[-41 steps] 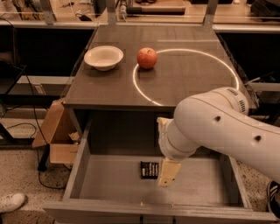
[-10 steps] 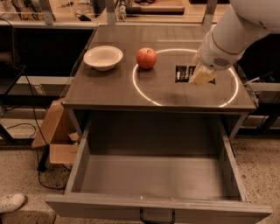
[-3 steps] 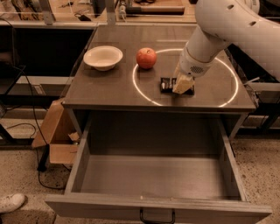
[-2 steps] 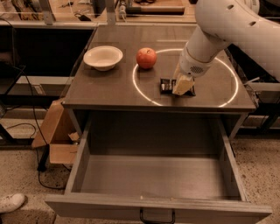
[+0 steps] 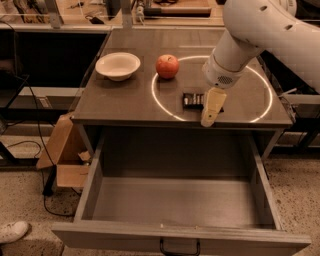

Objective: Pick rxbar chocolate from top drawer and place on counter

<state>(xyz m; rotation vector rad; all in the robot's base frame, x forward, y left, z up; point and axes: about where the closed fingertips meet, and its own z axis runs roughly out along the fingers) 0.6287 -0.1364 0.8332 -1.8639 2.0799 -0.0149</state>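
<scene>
The rxbar chocolate (image 5: 192, 100), a flat black wrapper with white lettering, lies on the counter (image 5: 125, 100) inside the ring of light, near the front edge. My gripper (image 5: 209, 118) hangs over the bar's right part, open and empty. Its pale finger covers the bar's right end. The top drawer (image 5: 175, 200) stands pulled fully out below the counter, and nothing shows inside it.
A red apple (image 5: 167, 66) and a white bowl (image 5: 118, 65) sit on the counter left of the bar. A cardboard box (image 5: 65, 155) stands on the floor left of the drawer. A pale workbench (image 5: 150, 10) runs behind the counter.
The bar, once in the drawer, was carried up and set on the counter. In the last second my gripper has opened and let go of it; the bar stays put.
</scene>
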